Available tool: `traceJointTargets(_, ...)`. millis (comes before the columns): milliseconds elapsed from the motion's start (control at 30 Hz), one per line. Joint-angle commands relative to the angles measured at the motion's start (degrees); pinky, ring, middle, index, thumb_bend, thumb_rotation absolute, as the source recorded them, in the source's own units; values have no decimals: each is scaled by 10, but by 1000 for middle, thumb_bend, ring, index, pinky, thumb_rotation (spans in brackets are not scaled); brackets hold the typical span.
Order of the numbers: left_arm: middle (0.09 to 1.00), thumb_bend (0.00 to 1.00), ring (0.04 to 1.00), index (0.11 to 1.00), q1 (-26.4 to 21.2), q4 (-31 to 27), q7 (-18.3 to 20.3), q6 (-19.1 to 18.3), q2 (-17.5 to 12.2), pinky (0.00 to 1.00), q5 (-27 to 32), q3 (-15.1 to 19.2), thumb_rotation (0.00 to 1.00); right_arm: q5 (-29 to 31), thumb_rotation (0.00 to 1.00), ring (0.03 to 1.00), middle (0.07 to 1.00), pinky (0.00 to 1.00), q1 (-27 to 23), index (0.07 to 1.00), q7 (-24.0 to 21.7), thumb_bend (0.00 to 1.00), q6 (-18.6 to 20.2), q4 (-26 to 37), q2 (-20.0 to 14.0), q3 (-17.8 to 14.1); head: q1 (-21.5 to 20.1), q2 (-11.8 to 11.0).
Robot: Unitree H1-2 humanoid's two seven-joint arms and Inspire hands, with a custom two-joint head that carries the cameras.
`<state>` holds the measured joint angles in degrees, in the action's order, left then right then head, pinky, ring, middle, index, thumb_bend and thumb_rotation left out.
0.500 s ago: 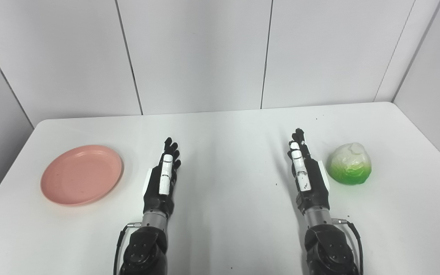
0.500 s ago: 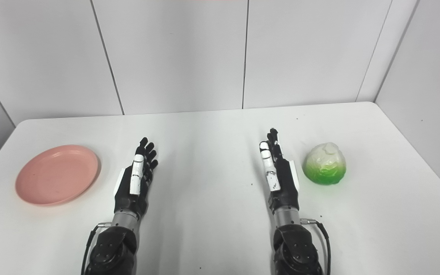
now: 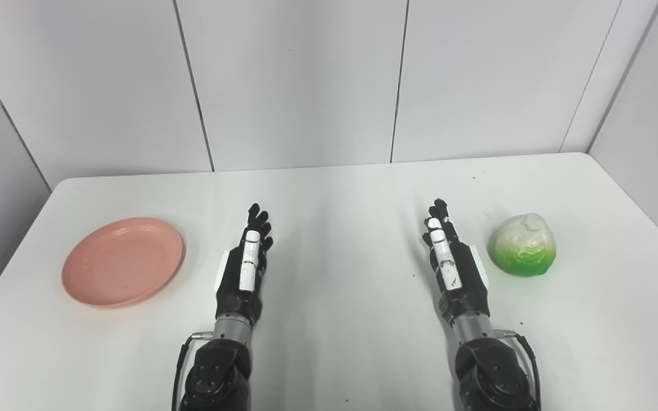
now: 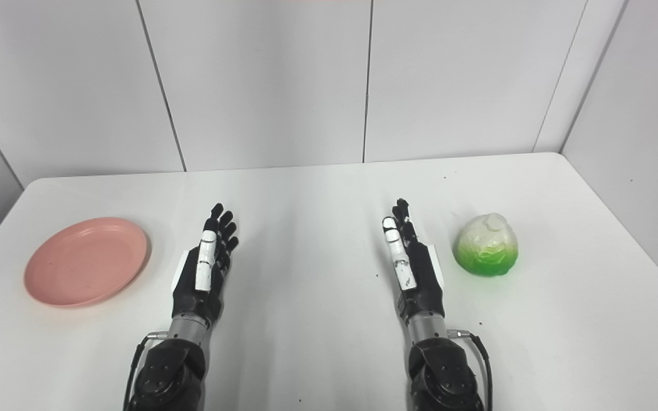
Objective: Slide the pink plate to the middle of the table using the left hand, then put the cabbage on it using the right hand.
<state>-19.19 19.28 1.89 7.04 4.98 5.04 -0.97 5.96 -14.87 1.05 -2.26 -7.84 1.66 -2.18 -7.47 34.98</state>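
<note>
You had a white table [image 3: 329,188] in front of you, backed by grey wall panels [image 3: 300,80]. The pink plate [image 3: 123,261] lay flat near the table's left edge, well apart from the middle and not touched by anything. Your left hand [image 3: 243,271] was just to the right of the plate, fingers stretched forward and apart, holding nothing. Your right hand [image 3: 454,268] was on the other side, also with its fingers straight, spread and empty. The cabbage [image 3: 524,245] sat on the table near that hand's right side, close but with a gap between them. Small dark specks [image 3: 413,277] dotted the table surface.
</note>
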Motion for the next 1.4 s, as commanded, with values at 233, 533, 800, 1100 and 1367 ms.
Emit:
traceJointTargets(233, 1000, 649, 1000, 1000, 7, -23, 0, -4, 9, 1000, -3, -6, 1000, 19, 840, 1000, 1000, 1000, -11, 1000, -11, 649, 0, 14, -4, -10, 99, -25)
traceJointTargets(533, 1000, 710, 1000, 1000, -76, -67, -27, -58, -22, 1000, 10, 43, 1000, 51, 914, 1000, 1000, 1000, -2, 1000, -57, 588, -22, -4, -45, -18, 254, -92)
traceJointTargets(800, 840, 750, 856, 830, -134, -29, -85, -45, -62, 904, 27, 126, 1000, 57, 954, 1000, 1000, 1000, -1, 1000, -64, 503, -39, -12, -59, -30, 303, -122)
traceJointTargets(1100, 741, 664, 752, 725, -151, -6, -130, -19, -136, 741, 22, 194, 1000, 45, 977, 1000, 1000, 1000, 15, 1000, -60, 490, -12, 32, -61, -24, 318, -133)
traceJointTargets(1367, 705, 582, 707, 692, -146, 32, -140, 16, -203, 672, 36, 229, 1000, 40, 964, 1000, 1000, 1000, 22, 1000, -48, 474, 15, 66, -52, -21, 320, -132)
